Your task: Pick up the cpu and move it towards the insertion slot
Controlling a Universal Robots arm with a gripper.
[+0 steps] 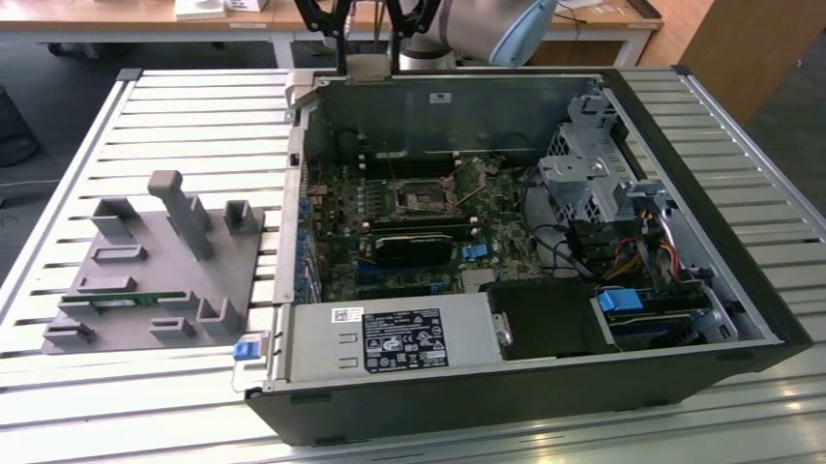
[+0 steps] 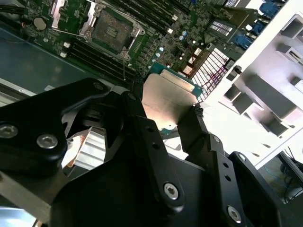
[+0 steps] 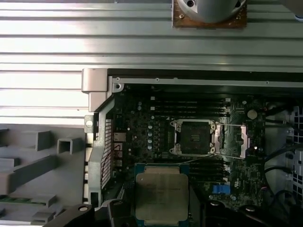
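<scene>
One step is already done: the gripper (image 2: 171, 124) holds the cpu (image 2: 166, 100) between its two black fingers (image 2: 198, 126), which press on opposite edges of the chip. In the first wrist view the cpu (image 3: 161, 195) hangs flat, with its silvery top up, over the green board inside the open computer case (image 1: 722, 193). It is not on the grey plastic fixture (image 1: 130, 280), which stands outside the case, at the exterior view's left.

I judge that the second step is now in hand, the carrying towards the insertion slot (image 3: 194, 137). The slot shows as a square socket with a shiny frame and a dark centre, and its metal cover (image 3: 236, 140) lies folded open just beside it. The cpu is near the slot but still apart from it and not yet above it; a row of dark memory slots (image 3: 201, 165) lies between them.

The approach asks for a short sideways travel over the board while the chip stays level and its edges stay parallel to the frame. The case wall (image 3: 97, 142) with its grille is just beside the gripper on one side. A thin wire lever (image 3: 208, 157) runs along the edge of the slot nearest the chip and could catch a low corner. A thin green memory stick (image 1: 130, 300) lies in the fixture, well apart from the work
</scene>
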